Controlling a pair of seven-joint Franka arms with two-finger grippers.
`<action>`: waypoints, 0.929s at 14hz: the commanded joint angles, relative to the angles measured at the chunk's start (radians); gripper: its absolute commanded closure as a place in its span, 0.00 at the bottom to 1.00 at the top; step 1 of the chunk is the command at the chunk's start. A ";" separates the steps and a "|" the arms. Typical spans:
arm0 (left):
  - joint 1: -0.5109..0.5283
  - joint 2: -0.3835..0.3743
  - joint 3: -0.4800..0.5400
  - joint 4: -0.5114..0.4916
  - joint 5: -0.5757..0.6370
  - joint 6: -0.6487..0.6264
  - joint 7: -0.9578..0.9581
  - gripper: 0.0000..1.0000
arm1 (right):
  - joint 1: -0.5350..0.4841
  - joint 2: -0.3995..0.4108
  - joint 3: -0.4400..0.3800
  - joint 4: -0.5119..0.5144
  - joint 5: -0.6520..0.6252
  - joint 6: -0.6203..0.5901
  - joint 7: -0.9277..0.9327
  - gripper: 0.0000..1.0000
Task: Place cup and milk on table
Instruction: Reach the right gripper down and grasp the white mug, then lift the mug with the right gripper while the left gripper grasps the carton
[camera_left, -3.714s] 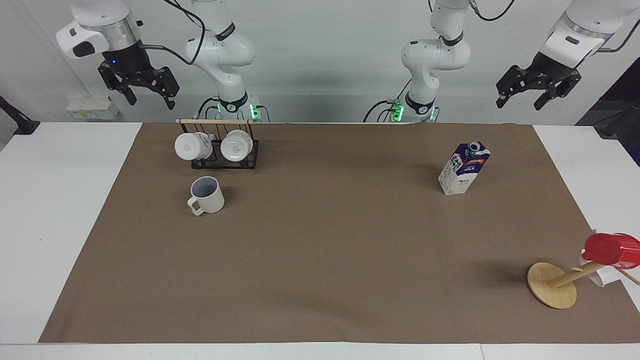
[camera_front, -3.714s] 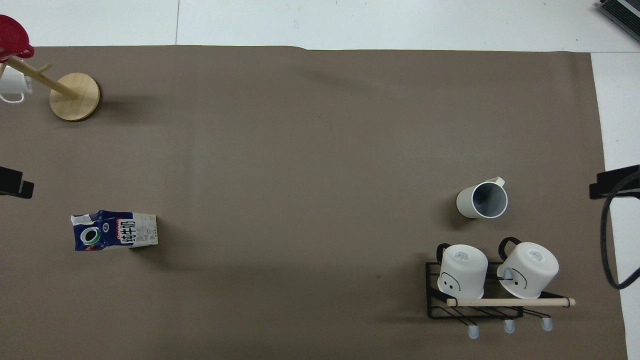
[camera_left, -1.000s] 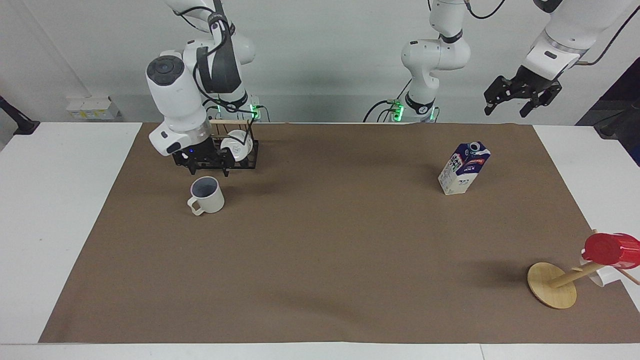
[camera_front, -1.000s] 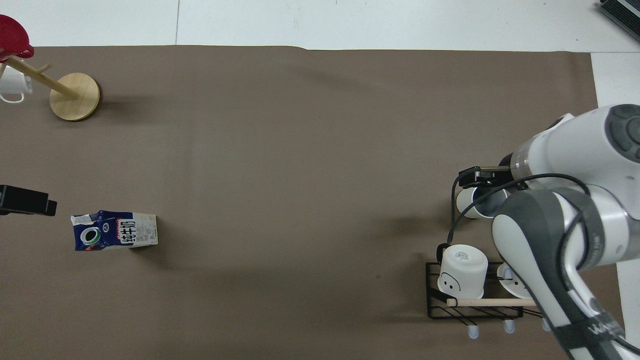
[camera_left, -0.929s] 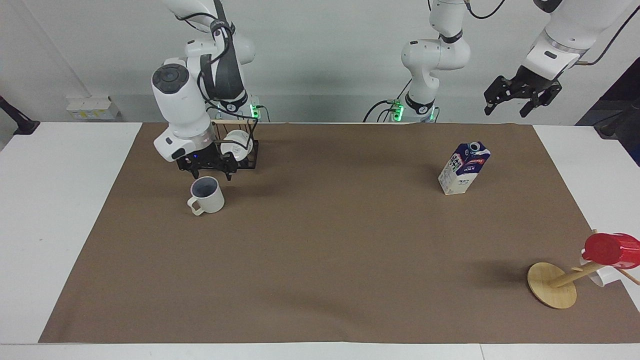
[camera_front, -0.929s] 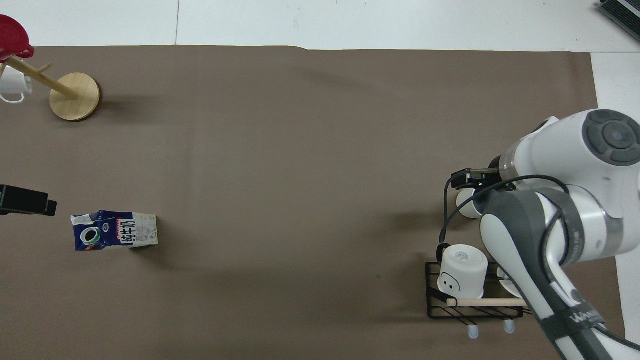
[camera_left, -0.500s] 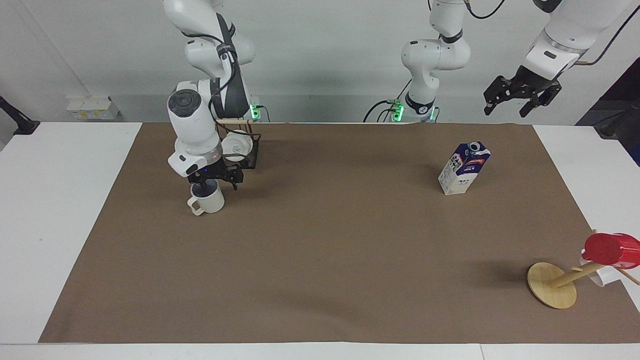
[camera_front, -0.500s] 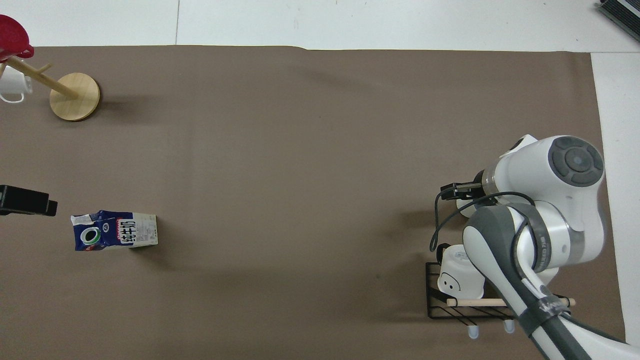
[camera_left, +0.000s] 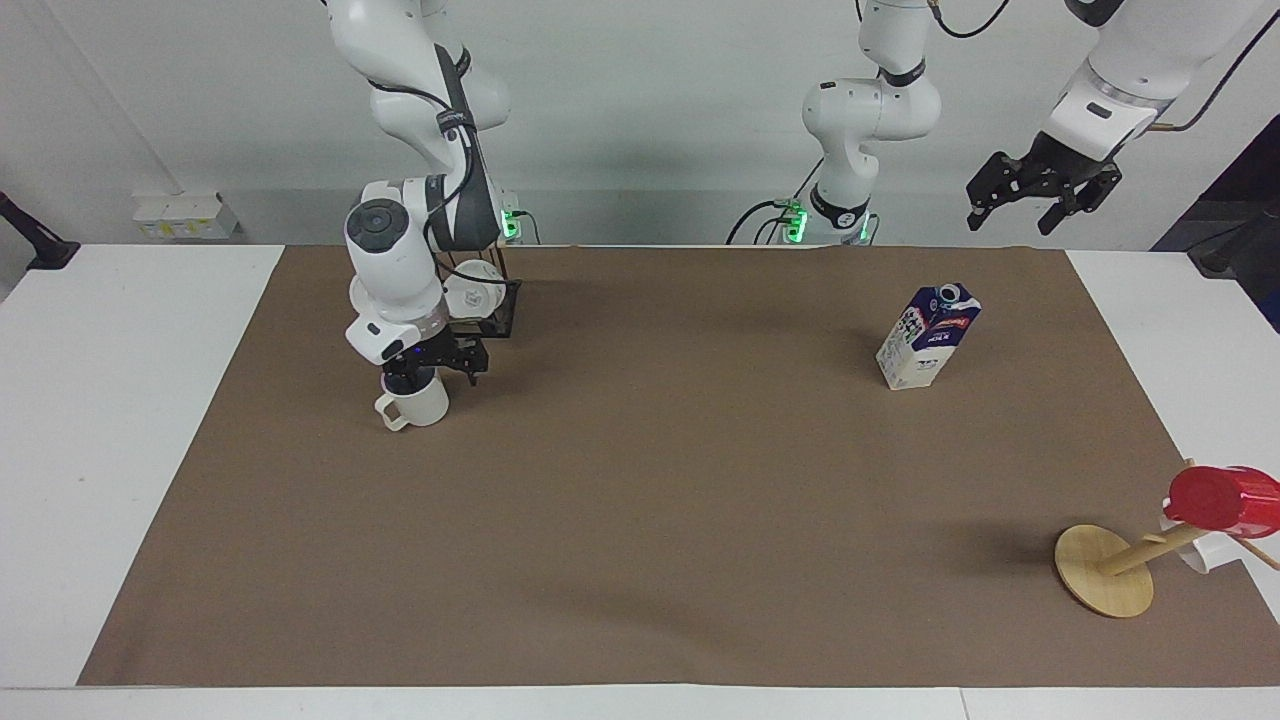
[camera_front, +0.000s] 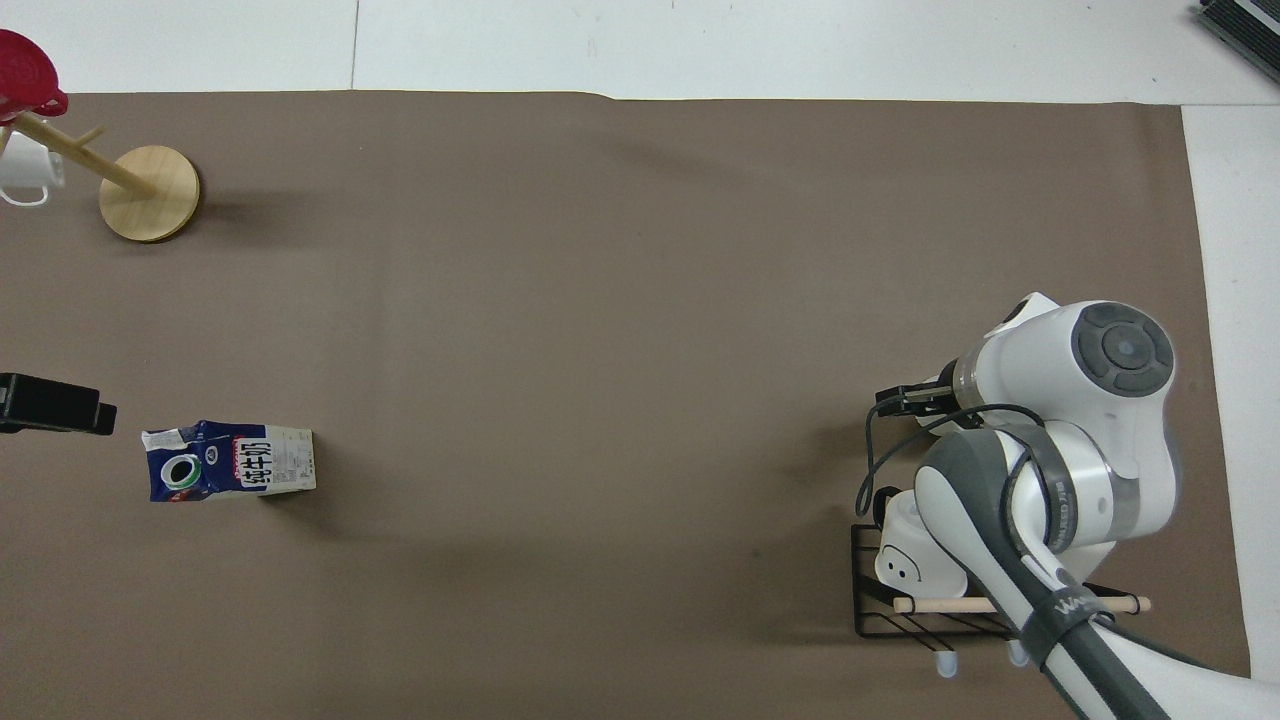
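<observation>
The cream-white cup (camera_left: 420, 407) stands upright on the brown mat of the table (camera_left: 650, 500), toward the right arm's end. My right gripper (camera_left: 437, 380) is open and down at the cup's mouth: one finger dips inside, the other is outside beside the rim. In the overhead view the right arm (camera_front: 1060, 430) hides the cup. The milk (camera_left: 928, 337) stands on the mat toward the left arm's end and also shows in the overhead view (camera_front: 230, 462). My left gripper (camera_left: 1010, 220) waits open, raised over that end of the table.
A black wire rack (camera_left: 495, 318) with two white logo mugs stands just nearer to the robots than the cup. A wooden mug tree (camera_left: 1105, 570) holding a red cup (camera_left: 1220, 497) stands near the mat's corner at the left arm's end.
My right arm came down from its raised rest to the cup and lowered the open gripper onto its mouth. The left gripper shifted slightly. Cup and milk have not moved.
</observation>
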 joint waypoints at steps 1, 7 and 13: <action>-0.006 -0.052 0.001 -0.075 0.018 0.058 0.015 0.00 | -0.011 -0.002 0.003 -0.019 -0.002 0.024 -0.030 0.16; -0.006 -0.079 0.001 -0.182 0.018 0.114 0.015 0.00 | -0.021 0.004 0.003 -0.016 -0.003 0.021 -0.013 1.00; 0.003 -0.117 0.001 -0.319 0.018 0.235 0.015 0.00 | -0.016 0.050 0.003 0.081 0.011 0.004 0.144 1.00</action>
